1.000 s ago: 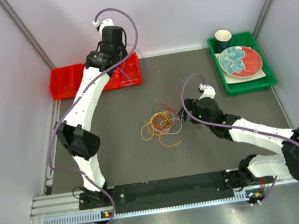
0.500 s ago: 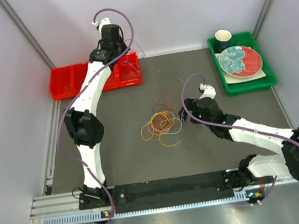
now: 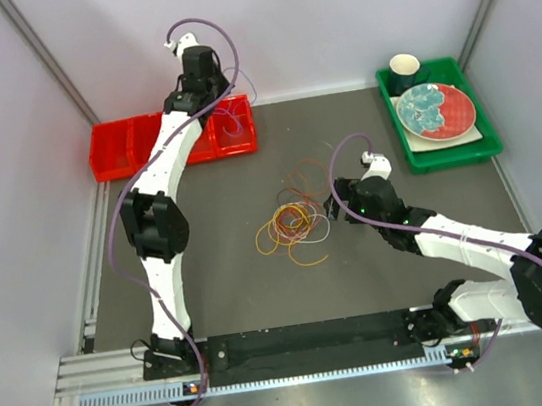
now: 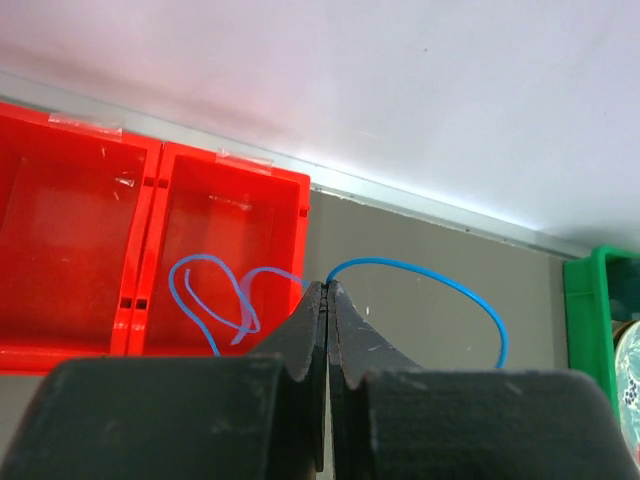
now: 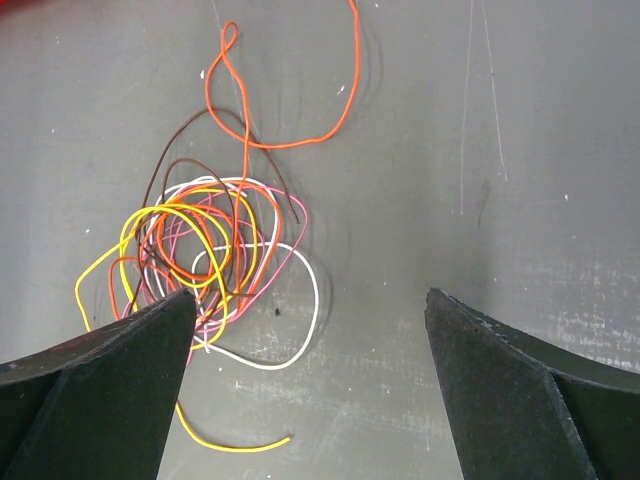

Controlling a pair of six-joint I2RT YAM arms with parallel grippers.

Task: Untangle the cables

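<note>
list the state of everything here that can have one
left hand, shut on the blue cable
blue cable, pinched mid-length, one loop over the red bin
right hand, open, holding nothing, beside the tangle of cables
tangle of cables, knotted together on the table
orange cable, mostly trailing out of the tangle
cup, upright in the green tray
plate, flat in the green tray

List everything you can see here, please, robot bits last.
cable tangle: several loops, orange, yellow, brown, pink, white, mid-table
blue cable: one, pinched above the red bins
red bins: at least two, far left
green tray: one, far right
plate: one, teal and red, in green tray
cup: one, dark, in green tray
table: one, dark grey
left gripper: shut on blue cable
right gripper: open, beside the tangle
</note>
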